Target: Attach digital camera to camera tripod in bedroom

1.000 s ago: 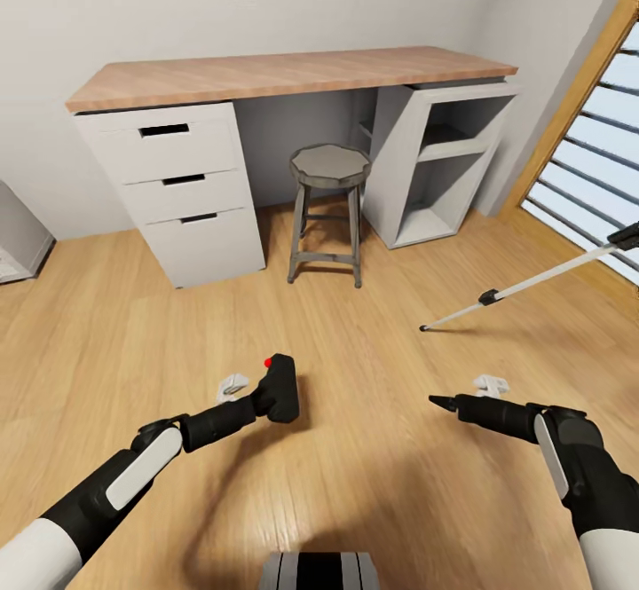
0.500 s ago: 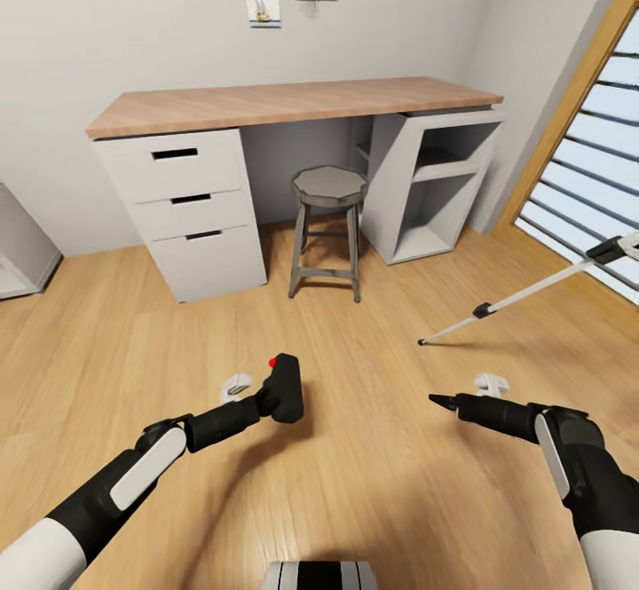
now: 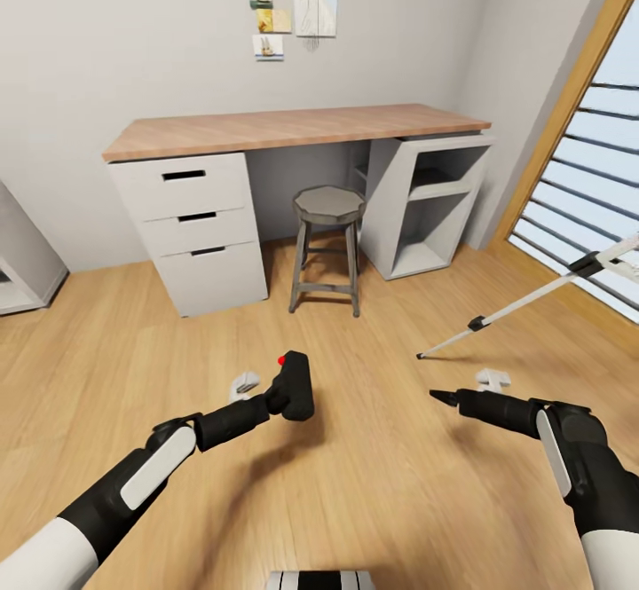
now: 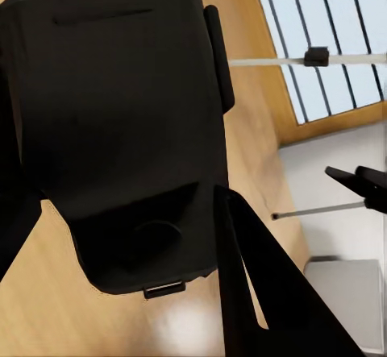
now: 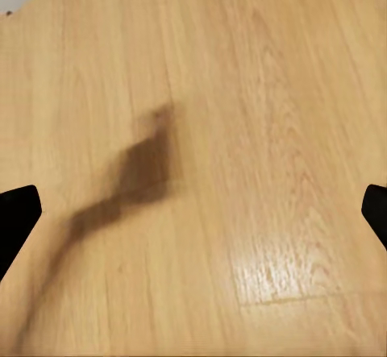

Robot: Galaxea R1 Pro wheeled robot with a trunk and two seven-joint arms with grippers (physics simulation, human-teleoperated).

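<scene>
**Camera held in the left tool, tripod leg at the right edge**

In the head view the left tool (image 3: 282, 395) sits just left of centre in the lower half of the frame, closed around the digital camera (image 3: 295, 385), a black boxy body with a red button showing at its upper left corner; the left wrist view has the same camera (image 4: 121, 123) large in the upper left, pressed between dark fingers (image 4: 258, 292); the right tool (image 3: 441, 397) reaches in from the lower right of the head view above bare wood floor (image 3: 382, 483), and in the right wrist view its two dark fingertips (image 5: 16, 212) stand at opposite edges of the frame, spread wide with nothing between them; the camera tripod (image 3: 524, 302) enters from the right edge at mid-height, one silver-white leg with a black joint slanting down to a foot on the floor, well apart from both tools; behind, in the upper half, a wood tabletop (image 3: 293, 127) rests on white drawers (image 3: 195, 231) and an open shelf unit (image 3: 426, 204), with a grey stool (image 3: 328, 244) between them; small pictures (image 3: 297, 0) hang on the wall above, and a wood-framed window (image 3: 586, 173) fills the upper right
</scene>
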